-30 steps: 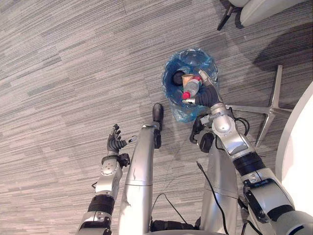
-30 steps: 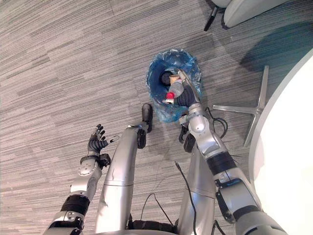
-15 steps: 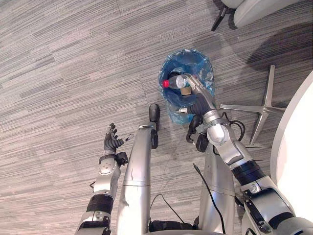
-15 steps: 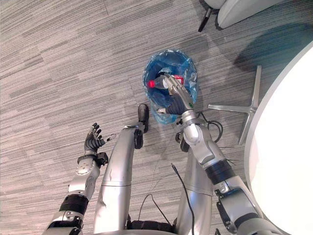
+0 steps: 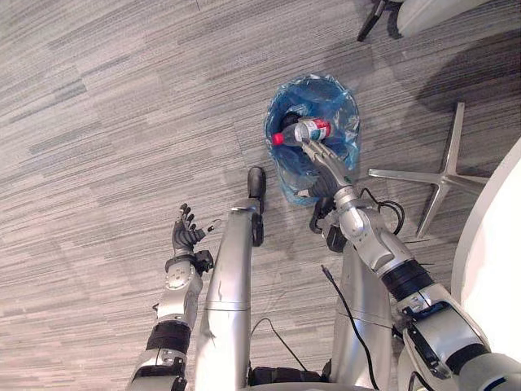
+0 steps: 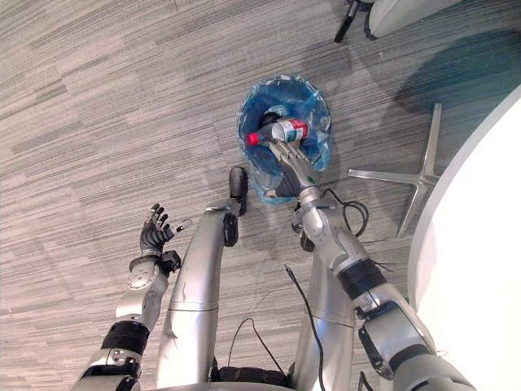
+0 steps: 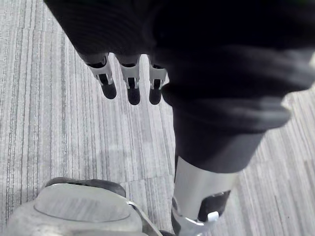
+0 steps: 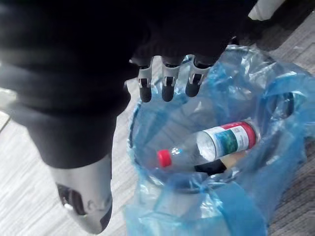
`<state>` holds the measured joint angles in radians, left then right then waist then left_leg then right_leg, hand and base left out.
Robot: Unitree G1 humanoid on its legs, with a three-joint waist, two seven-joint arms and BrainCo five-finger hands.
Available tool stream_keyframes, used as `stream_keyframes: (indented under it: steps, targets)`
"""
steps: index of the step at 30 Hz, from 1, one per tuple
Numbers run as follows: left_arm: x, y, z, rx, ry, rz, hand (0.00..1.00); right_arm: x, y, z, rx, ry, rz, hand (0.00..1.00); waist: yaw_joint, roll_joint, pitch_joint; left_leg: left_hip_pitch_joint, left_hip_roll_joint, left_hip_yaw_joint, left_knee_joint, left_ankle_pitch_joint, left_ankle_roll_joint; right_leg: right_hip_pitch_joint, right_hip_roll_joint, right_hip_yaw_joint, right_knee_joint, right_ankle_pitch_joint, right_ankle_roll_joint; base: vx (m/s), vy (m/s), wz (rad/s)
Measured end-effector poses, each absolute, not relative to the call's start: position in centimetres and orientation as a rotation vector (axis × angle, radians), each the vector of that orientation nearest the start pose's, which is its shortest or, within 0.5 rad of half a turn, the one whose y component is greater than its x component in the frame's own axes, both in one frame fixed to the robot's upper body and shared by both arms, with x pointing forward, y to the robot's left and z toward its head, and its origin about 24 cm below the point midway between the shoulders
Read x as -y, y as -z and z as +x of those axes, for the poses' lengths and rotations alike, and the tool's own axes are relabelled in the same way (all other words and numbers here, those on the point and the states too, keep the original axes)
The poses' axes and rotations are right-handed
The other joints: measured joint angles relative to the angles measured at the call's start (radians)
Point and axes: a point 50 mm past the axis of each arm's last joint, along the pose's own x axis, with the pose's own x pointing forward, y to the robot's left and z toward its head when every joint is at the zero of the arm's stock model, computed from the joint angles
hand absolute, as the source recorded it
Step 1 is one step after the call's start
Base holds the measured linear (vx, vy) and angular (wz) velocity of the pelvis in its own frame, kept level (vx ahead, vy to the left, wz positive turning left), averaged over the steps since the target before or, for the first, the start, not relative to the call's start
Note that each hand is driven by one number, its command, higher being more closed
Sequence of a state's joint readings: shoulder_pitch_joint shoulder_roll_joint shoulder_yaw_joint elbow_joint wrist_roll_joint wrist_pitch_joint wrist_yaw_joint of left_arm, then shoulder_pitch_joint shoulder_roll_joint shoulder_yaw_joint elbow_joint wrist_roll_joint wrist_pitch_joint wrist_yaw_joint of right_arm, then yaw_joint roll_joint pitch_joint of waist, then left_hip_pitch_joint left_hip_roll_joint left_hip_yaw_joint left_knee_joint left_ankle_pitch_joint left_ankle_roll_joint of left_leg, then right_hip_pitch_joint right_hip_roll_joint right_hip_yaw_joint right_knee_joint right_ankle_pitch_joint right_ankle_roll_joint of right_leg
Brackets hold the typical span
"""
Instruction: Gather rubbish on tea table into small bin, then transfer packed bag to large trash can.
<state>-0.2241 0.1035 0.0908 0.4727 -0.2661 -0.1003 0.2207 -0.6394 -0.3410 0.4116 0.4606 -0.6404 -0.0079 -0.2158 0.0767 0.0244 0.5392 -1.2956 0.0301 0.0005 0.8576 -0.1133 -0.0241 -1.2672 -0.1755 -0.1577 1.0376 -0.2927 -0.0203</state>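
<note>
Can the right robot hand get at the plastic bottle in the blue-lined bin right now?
Probably yes. The right robot hand hovers directly over the blue-lined bin with its fingers straight. The plastic bottle lies on top of the rubbish inside with nothing covering it, so reaching down should meet it.
</note>
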Motion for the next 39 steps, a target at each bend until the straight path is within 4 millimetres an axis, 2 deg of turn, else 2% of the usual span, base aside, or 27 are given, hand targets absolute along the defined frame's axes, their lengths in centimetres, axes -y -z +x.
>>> stream_keyframes:
  steps: [3,4,9,28,34,37,39]
  targets:
    - [-19.5,-0.5,28.9,-0.149,-0.320,-0.174,0.00,11.8,-11.2,35.9,0.323,-0.108,-1.153,0.00,0.006,0.000,0.000,-0.017,-0.002,-0.004,0.007,0.001,-0.002,-0.018,-0.002,-0.001,0.013,-0.004,-0.005,-0.01,0.014,0.05]
    - [-19.5,-0.5,29.0,-0.148,-0.319,-0.176,0.00,11.9,-11.0,36.1,0.313,-0.109,-1.158,1.00,0.007,0.000,0.000,-0.020,-0.002,-0.005,0.009,0.002,-0.003,-0.022,-0.002,-0.002,0.016,-0.005,-0.006,-0.01,0.013,0.04]
    - [-19.2,-1.1,29.5,-0.121,-0.315,-0.196,0.00,12.4,-10.3,36.8,0.245,-0.099,-1.210,1.00,0.017,0.000,0.000,-0.035,-0.002,-0.019,0.018,0.002,-0.005,-0.033,-0.002,-0.013,0.030,-0.017,-0.002,-0.03,0.014,0.05]
    - [-18.9,-0.9,29.4,-0.124,-0.338,-0.252,0.00,11.6,-10.7,37.1,0.248,-0.095,-1.175,1.00,0.018,0.000,0.000,-0.049,0.007,-0.014,0.042,0.002,-0.008,-0.052,0.003,-0.006,0.049,-0.018,-0.002,-0.01,0.017,-0.01]
    - [-19.0,-0.8,29.4,-0.129,-0.344,-0.254,0.00,10.5,-11.5,36.0,0.313,-0.097,-1.070,1.00,0.018,0.000,0.000,-0.007,0.021,-0.007,0.046,0.004,-0.006,-0.009,0.017,0.000,0.041,-0.016,-0.003,-0.01,0.023,-0.08]
    - [-18.9,-0.8,29.4,-0.134,-0.338,-0.255,0.00,9.8,-11.5,34.8,0.345,-0.111,-0.998,1.00,0.014,-0.002,-0.001,0.053,0.024,-0.002,0.022,0.004,-0.007,0.047,0.021,0.000,0.019,-0.015,-0.001,-0.02,0.016,-0.07]
    - [-18.1,-0.2,29.1,-0.162,-0.325,-0.273,0.00,9.4,-10.9,33.9,0.340,-0.121,-0.927,1.00,0.007,-0.005,-0.002,0.119,0.027,0.002,-0.011,0.003,-0.009,0.113,0.027,-0.002,-0.015,-0.012,0.003,-0.02,0.013,-0.08]
